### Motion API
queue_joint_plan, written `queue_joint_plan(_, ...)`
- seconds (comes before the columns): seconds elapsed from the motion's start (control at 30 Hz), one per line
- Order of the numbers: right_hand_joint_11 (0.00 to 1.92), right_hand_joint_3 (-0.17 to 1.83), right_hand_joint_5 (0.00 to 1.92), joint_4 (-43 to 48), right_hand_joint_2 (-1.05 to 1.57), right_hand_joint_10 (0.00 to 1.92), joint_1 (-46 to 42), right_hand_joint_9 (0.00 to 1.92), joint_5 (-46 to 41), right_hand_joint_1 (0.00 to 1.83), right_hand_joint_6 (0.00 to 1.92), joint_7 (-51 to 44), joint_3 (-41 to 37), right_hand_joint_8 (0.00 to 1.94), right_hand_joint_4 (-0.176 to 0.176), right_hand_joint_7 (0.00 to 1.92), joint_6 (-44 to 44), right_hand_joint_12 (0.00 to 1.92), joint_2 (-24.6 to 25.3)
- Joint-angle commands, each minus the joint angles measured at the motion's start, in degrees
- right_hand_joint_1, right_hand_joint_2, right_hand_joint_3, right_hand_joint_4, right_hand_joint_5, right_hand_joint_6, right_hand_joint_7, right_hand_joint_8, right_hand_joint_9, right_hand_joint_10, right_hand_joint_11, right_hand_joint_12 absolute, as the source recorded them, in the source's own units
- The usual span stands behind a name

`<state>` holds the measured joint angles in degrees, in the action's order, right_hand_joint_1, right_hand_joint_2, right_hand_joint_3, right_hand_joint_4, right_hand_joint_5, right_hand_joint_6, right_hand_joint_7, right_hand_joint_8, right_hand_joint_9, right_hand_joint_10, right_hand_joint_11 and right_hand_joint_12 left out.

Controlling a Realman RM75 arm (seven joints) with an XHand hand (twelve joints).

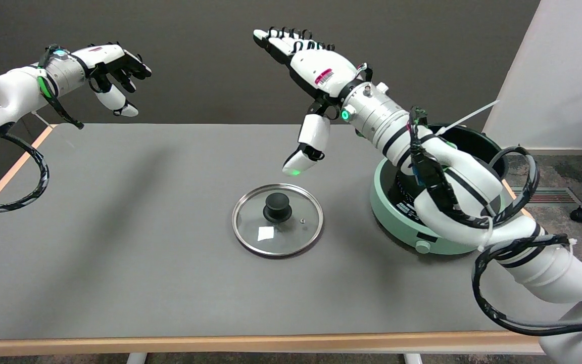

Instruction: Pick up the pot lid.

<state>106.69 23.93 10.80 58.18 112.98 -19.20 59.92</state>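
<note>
- The round glass pot lid (277,220) with its black knob (277,206) lies flat mid-surface, knob upward for gripping.
- The right hand (307,81) hovers above, far-right of it, fingers spread, empty, ready to descend.

No writing can be read anywhere. The right hand (316,71) carries a small sticker with a red band on its white back, its print too small to make out. The green cooker base (407,222) has a pale label with tiny lettering on its black top, likewise illegible. The pot lid (277,220) bears a blank white square on its glass.
</note>
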Motion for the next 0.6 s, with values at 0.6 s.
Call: queue_joint_plan(0.6, 0.03, 0.92, 0.03, -0.2, -0.61, 0.03, 0.2, 0.03, -0.5, 1.14, 0.03, -3.6, 0.6, 0.03, 0.060, 0.03, 1.8, 0.03, -0.4)
